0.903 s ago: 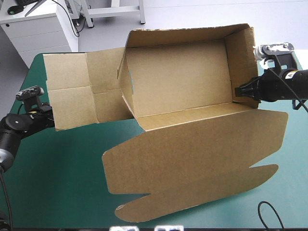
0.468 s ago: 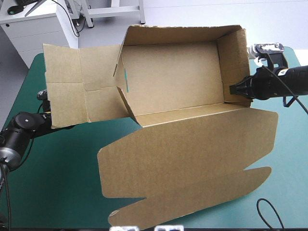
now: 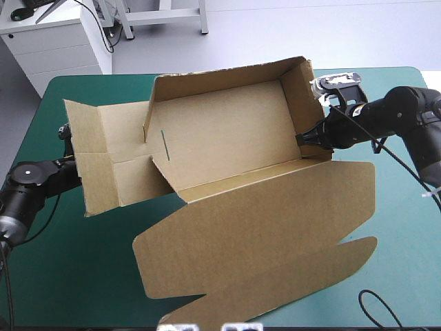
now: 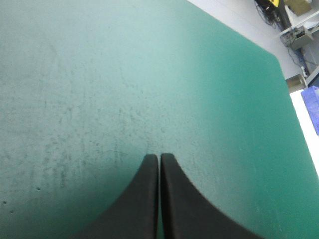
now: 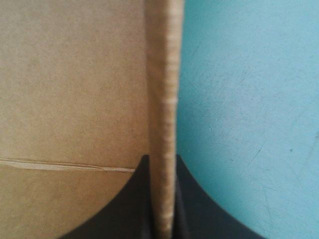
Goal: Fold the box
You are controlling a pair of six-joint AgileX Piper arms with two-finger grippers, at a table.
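Box: brown cut-board box, walls half-raised, held up mid-table above the teal-green cover.
Right gripper: black fingers pinching the right end wall; you should hold it upright.
Left gripper: pressed together, empty; next, fold up the left panel.

The bench carries a teal-green cover, rounded at its corners; the brown box is held up above its middle as an open tray with walls raised; the box's lid spreads out on the near side; bare cover shows to the box's left, right and near sides.
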